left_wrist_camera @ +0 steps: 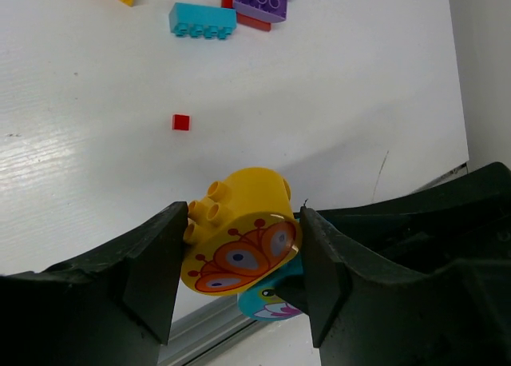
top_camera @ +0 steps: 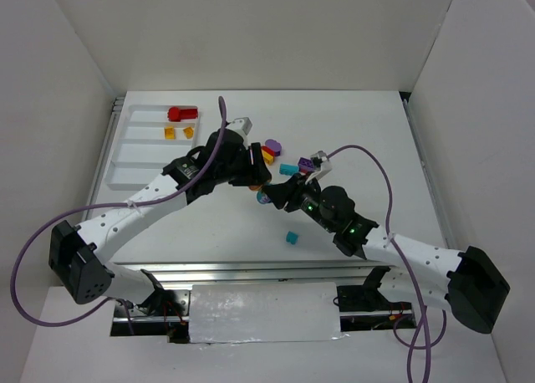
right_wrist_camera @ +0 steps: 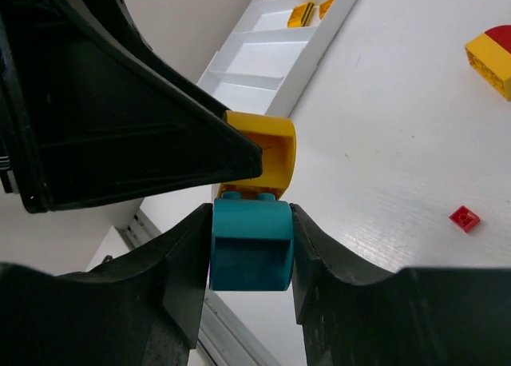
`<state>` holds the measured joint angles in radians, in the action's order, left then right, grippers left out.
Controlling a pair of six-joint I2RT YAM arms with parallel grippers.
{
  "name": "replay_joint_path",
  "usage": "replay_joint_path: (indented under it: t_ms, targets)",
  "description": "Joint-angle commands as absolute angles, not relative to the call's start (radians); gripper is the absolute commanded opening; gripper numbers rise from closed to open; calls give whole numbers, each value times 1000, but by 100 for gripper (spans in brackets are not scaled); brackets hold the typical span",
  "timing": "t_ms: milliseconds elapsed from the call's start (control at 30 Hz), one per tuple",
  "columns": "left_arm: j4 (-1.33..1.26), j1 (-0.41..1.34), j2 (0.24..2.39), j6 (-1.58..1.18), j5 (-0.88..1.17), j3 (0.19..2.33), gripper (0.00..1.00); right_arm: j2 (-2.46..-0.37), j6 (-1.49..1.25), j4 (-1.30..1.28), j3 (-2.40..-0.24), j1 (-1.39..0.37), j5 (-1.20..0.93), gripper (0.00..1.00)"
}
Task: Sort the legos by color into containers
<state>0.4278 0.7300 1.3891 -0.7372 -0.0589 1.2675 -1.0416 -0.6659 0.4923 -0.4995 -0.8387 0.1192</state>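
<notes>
White walls close in around a white surface, and the action is right in the middle of it. The left end effector (left_wrist_camera: 243, 258) is clenched on a rounded yellow brick (left_wrist_camera: 239, 222) with a butterfly print, gripping it by its sides. The right end effector (right_wrist_camera: 251, 238) is clamped on the teal brick (right_wrist_camera: 250, 254) plugged underneath it. Both bricks are lifted off the surface, between the two arms. Two colours stuck together can't go into one slot, so this looks like a grip on each half, ready to pull them apart. Out beyond, a tiny red square (left_wrist_camera: 181, 122) lies loose, a teal block (top_camera: 292, 237) sits near the right arm, and a purple, yellow and red cluster (top_camera: 272, 149) waits further off. Far left, the tray (top_camera: 125, 149) has a red brick (top_camera: 181, 113) in its farthest compartment and yellow pieces (top_camera: 178, 132) in the next.
</notes>
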Motion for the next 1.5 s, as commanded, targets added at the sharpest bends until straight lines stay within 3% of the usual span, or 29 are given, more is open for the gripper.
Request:
replay_joint_path:
  t_ms: [0, 300, 567, 800, 1000, 1100, 1367, 1467]
  targets:
    - [399, 735, 1367, -750, -112, 1273, 0, -1012, -635, 578, -480, -847, 66, 0]
    - [429, 641, 1405, -732, -141, 1345, 0, -983, -612, 516, -439, -845, 81, 0]
    - [477, 273, 1491, -796, -287, 1391, 0, -907, -669, 351, -428, -842, 195, 0]
    - [304, -44, 1804, -913, -209, 1518, 0, -821, -666, 258, -440, -839, 147, 0]
    - [152, -173, 2084, -855, -49, 1779, 0, -782, -669, 235, -428, -838, 68, 0]
    - [176, -183, 2160, -787, -64, 1877, 0, -799, -681, 274, -408, -839, 22, 0]
    - [111, -229, 2214, -807, -18, 1824, 18, -884, -657, 282, -452, -839, 5, 0]
    - [89, -229, 2215, -807, -11, 1807, 35, -885, -652, 290, -454, -839, 8, 0]
